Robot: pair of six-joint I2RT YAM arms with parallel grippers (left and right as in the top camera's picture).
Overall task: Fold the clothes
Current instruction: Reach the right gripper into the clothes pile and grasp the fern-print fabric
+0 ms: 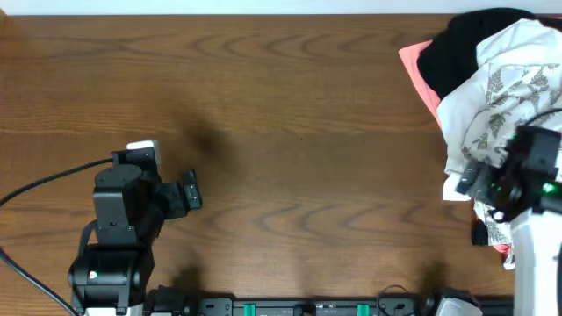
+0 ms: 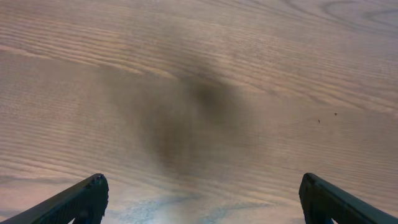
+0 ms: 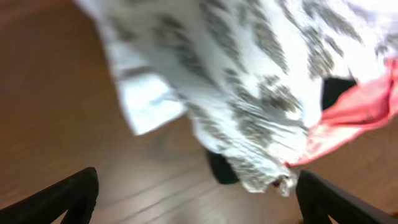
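A: Garment position to be logged?
B: The fern-print garment [image 1: 505, 105] is seen crumpled at the far right end of the table [image 1: 290, 105], heaped over a black garment [image 1: 457, 48] and a coral-pink garment [image 1: 420, 70]. No fold is judged to have been started.
A: Pincers?
B: The right gripper [image 3: 198, 177] is poised over the near edge of the print, jaws spread wide, nothing between them. The left gripper [image 2: 202, 183] is spread equally wide over bare wood at the left, well apart from the cloth; nothing is held.
A: Failure modes to be noted?
B: Three are judged likely. First: a coral-pink edge is seen right against the print's hem in the right wrist view, so both could be pinched together and the wrong piece dragged out. Second: the cloth is bunched, so several layers might be caught at once and a wad, not an edge, pulled out. Third: if it is drawn clear by one arm only, the thin fabric may be twisted and the other garments dragged along.
A: Certainty?
B: Limited; the right wrist view is blurred, and which layer lies topmost at the hem cannot be told
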